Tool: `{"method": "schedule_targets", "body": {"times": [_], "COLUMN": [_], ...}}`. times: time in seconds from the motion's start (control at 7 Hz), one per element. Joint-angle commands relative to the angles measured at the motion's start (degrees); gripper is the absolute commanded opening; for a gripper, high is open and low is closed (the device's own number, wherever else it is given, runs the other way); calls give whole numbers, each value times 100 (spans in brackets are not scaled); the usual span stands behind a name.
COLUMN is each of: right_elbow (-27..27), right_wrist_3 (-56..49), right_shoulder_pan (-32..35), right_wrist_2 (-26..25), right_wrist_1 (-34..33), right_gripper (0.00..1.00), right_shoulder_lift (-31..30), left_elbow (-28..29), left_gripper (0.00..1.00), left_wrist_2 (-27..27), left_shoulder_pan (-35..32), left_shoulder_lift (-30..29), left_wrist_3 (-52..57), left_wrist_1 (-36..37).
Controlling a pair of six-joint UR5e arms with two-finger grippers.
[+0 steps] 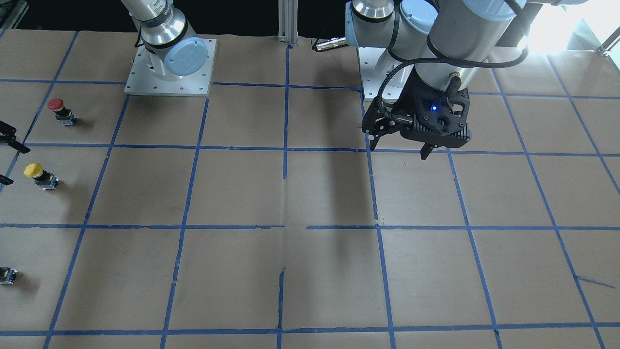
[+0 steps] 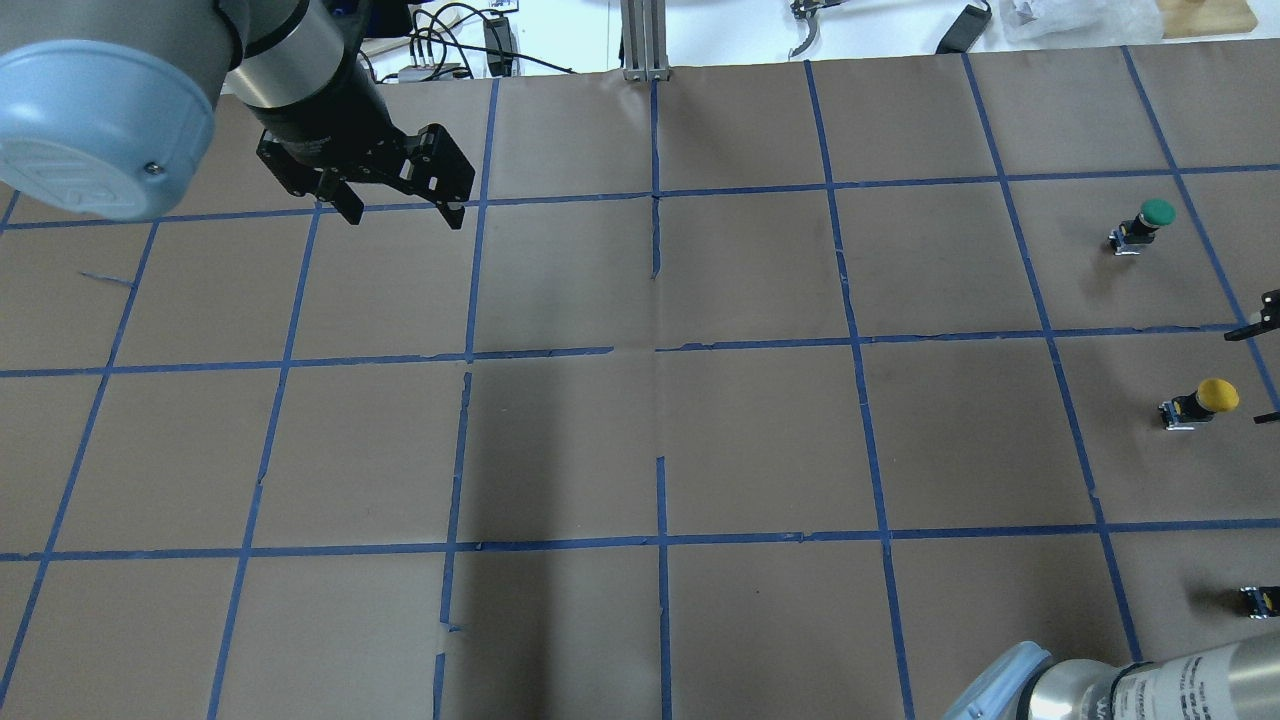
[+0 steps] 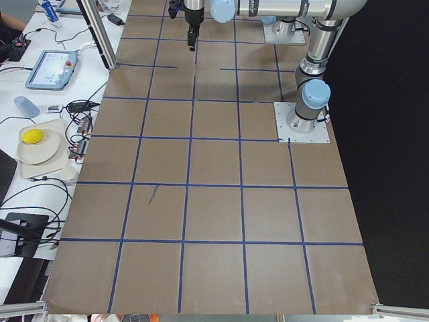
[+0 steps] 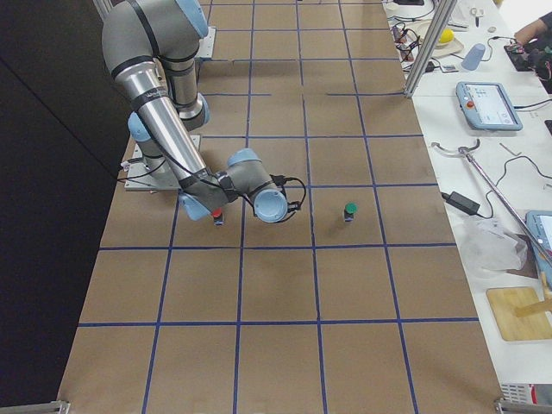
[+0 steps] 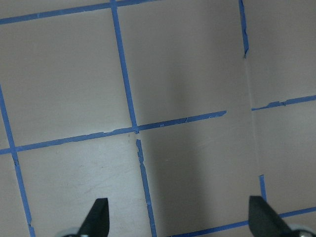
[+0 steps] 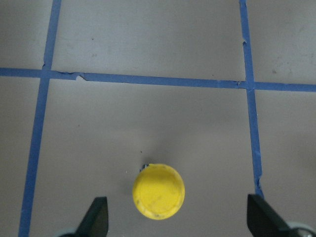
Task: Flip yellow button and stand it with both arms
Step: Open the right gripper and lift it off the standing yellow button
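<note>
The yellow button (image 2: pixel 1204 400) stands cap up on the brown paper at the table's right edge. It also shows in the front view (image 1: pixel 37 173). In the right wrist view its round yellow cap (image 6: pixel 158 191) lies below and between my right gripper's fingertips (image 6: pixel 98 217). My right gripper (image 6: pixel 180 219) is open and empty above it. Only its fingertips show at the edge of the overhead view (image 2: pixel 1262 370). My left gripper (image 2: pixel 400 212) is open and empty, high over bare paper at the far left, far from the button. It also shows in the front view (image 1: pixel 399 145).
A green-capped button (image 2: pixel 1148 220) stands farther out than the yellow one. A red-capped button (image 1: pixel 59 109) stands nearer the robot. The arms' base plates (image 1: pixel 145 82) sit at the robot's side. A side table with a tablet (image 4: pixel 487 103) runs along the far edge.
</note>
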Motion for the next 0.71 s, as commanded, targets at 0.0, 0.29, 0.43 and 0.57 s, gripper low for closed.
{"method": "schedule_targets", "body": {"times": [0.0, 0.29, 0.43, 0.57], "right_elbow": [-40, -40, -75, -232], "right_wrist_3": [1453, 3430, 4527, 6026], "right_shoulder_pan": [956, 2142, 2749, 3294], "right_wrist_2": [-718, -747, -903, -905], "right_wrist_1": [136, 435, 427, 583], "right_gripper": [100, 100, 100, 100], "right_shoulder_lift": [-664, -1342, -1501, -1668], "left_elbow": [65, 188, 206, 233], "left_gripper": [100, 100, 100, 100], "left_wrist_2": [-10, -10, -10, -10], "left_shoulder_pan": [0, 9, 0, 26], "left_shoulder_lift": [-5, -14, -14, -23], "left_wrist_3": [-10, -10, -36, -54], "left_wrist_1": [-12, -186, -223, -284]}}
